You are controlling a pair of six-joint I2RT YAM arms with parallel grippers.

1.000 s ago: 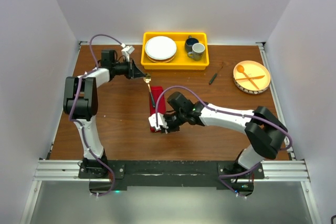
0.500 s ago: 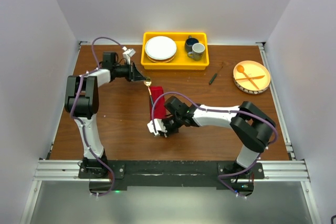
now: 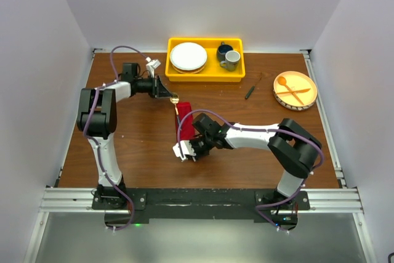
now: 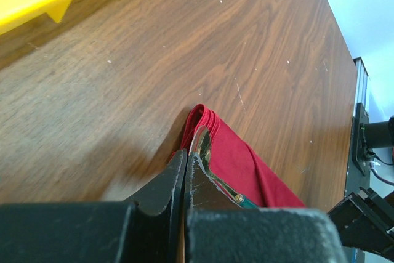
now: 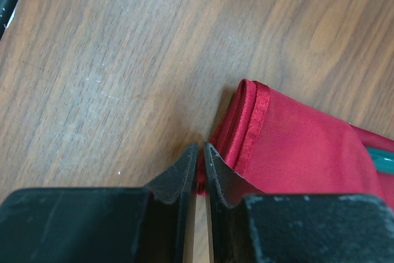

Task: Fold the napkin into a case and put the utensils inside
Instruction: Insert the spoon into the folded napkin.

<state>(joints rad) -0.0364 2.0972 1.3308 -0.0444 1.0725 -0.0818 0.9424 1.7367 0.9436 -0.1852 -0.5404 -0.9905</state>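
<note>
The case (image 3: 184, 121) lies mid-worktop (image 3: 135, 133), with the spoon (image 4: 201, 141) poking out of its far end. The left gripper (image 4: 186, 155) has its jaws clenched by the bowl. The right gripper (image 5: 200, 149) looks nipped on the near corner, and a tug there could unfold the case and spill the spoon.

Left arm (image 3: 98, 115) folded up along the left side, forearm angled out to the right, left gripper (image 3: 168, 94) jaws pressed tight together, right arm (image 3: 258, 133) stretched low across the middle, wrist tipped down, right gripper (image 3: 188, 152) jaws all but closed, only a sliver of gap
</note>
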